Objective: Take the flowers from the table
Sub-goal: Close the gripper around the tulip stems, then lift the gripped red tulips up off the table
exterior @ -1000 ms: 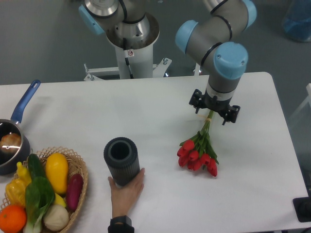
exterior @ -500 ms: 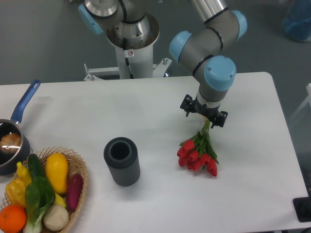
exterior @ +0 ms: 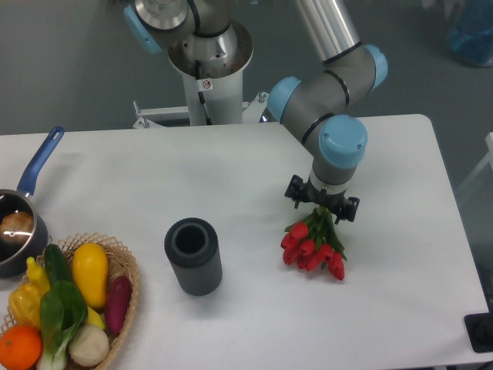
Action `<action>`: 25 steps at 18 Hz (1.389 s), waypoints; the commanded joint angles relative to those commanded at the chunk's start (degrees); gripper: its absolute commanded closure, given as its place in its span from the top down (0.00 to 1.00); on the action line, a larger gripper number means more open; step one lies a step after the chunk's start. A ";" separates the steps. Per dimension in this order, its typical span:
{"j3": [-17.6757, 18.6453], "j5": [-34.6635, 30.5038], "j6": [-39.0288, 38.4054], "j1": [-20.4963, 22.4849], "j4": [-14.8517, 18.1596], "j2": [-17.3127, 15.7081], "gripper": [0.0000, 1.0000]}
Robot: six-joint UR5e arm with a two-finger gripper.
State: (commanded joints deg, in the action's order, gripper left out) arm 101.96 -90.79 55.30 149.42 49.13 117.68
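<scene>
Camera view, near to far: the flowers [exterior: 314, 247] lie on the table [exterior: 400, 262], red heads toward the viewer, stems running up and away under the gripper [exterior: 322, 206]. It sits directly over the stem end, right of a dark ribbed cylinder [exterior: 192, 255]; its fingers are parted.

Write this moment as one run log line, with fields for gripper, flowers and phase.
gripper: low over the stems, jaws open | flowers: lying on table, not lifted | phase: pre-grasp | nearby: dark vase upright
</scene>
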 joint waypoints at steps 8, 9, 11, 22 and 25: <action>-0.80 0.26 -2.75 1.39 0.53 -2.80 0.00; -0.80 0.61 -3.01 1.84 0.61 -3.76 0.00; -1.41 0.61 -3.19 3.41 0.79 -5.61 0.00; -17.41 0.44 3.38 3.69 15.73 -5.53 0.00; -17.41 0.26 6.04 3.77 16.35 -5.79 0.00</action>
State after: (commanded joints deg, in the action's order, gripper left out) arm 84.55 -90.53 61.35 153.19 65.48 111.88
